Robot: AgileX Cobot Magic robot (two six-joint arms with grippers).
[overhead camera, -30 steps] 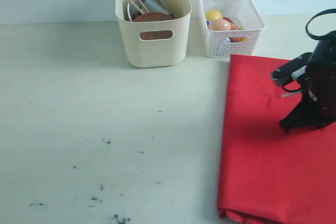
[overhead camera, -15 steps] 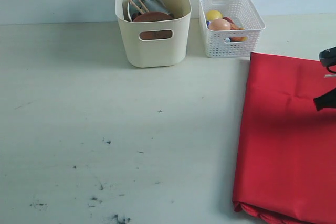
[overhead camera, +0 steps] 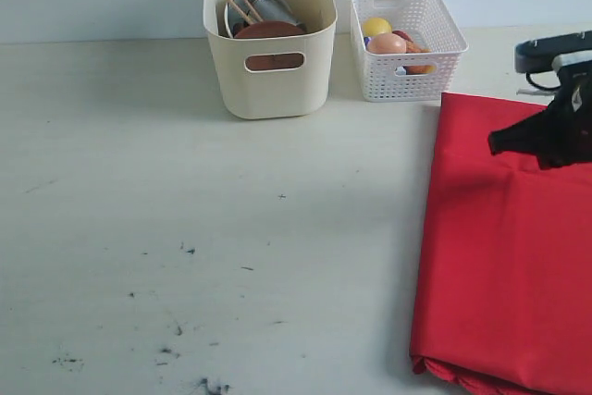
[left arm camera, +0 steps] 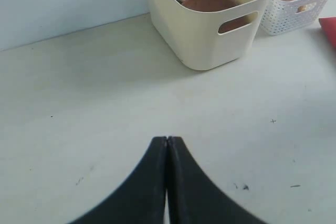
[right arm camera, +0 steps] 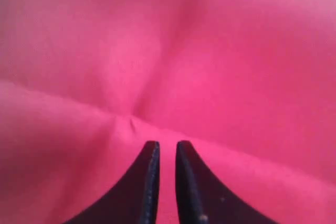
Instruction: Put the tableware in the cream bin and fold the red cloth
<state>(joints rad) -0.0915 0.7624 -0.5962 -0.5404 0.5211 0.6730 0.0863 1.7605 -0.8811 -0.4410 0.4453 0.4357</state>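
Observation:
The cream bin (overhead camera: 269,53) stands at the back of the table and holds pale chopsticks (overhead camera: 238,3), a steel cup (overhead camera: 274,9) and the round brown plate (overhead camera: 268,31). On the right lies the red cloth (overhead camera: 504,256), folded into a long strip. My right gripper (overhead camera: 498,144) hovers over its far end; in the right wrist view the gripper (right arm camera: 167,145) is narrowly open above a crease in the cloth (right arm camera: 210,51), holding nothing. My left gripper (left arm camera: 167,140) is shut and empty over bare table, short of the bin (left arm camera: 210,35).
A white lattice basket (overhead camera: 408,53) with a lemon (overhead camera: 376,26) and an egg (overhead camera: 387,43) stands right of the bin, close to the cloth's far corner. The pale table (overhead camera: 185,210) has dark scuff marks near its front.
The cloth slid to the right a second ago and has lain still since. My right gripper swung off the right edge, then came back over the cloth's far end.

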